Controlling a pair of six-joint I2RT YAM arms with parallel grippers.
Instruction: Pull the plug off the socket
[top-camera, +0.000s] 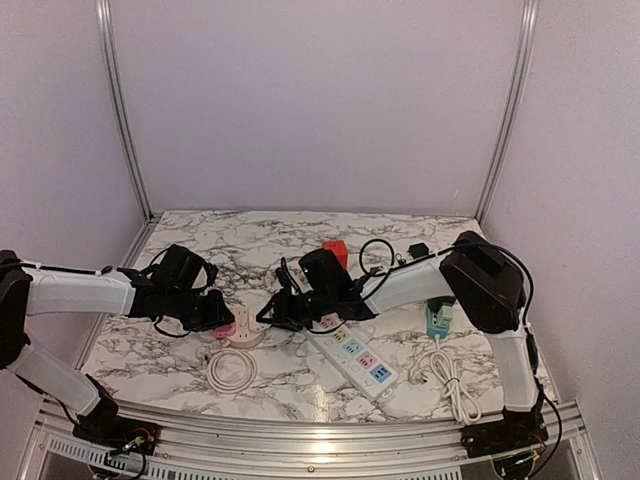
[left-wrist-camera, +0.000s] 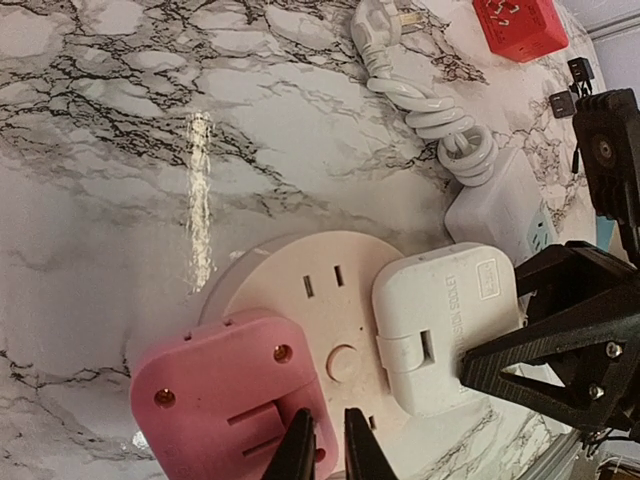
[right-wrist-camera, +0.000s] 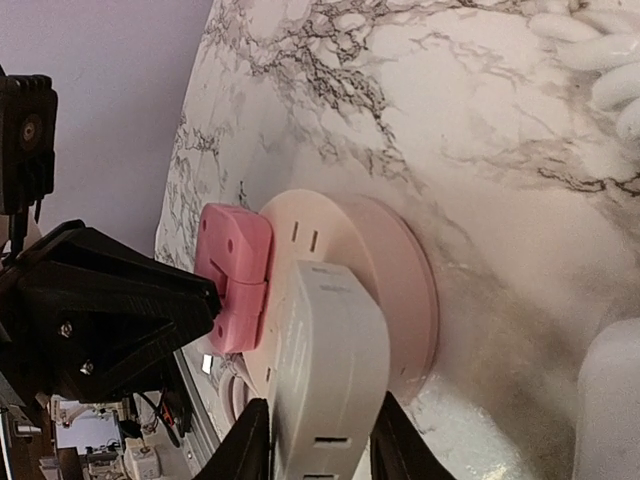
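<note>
On my right gripper (right-wrist-camera: 320, 440) the jaws pinch the white plug (right-wrist-camera: 325, 350) by its sides; it sits in the round socket (left-wrist-camera: 320, 270) on the bench (left-wrist-camera: 150, 150). On my left gripper (left-wrist-camera: 330, 450) the jaws are nearly together at the pink plug (left-wrist-camera: 220, 390); I can't tell if they grip it. The white plug reads "SOCKET"; the rest is unclear.

pink plug (left-wrist-camera: 225, 395) apart from white plug (left-wrist-camera: 445, 325)
</note>
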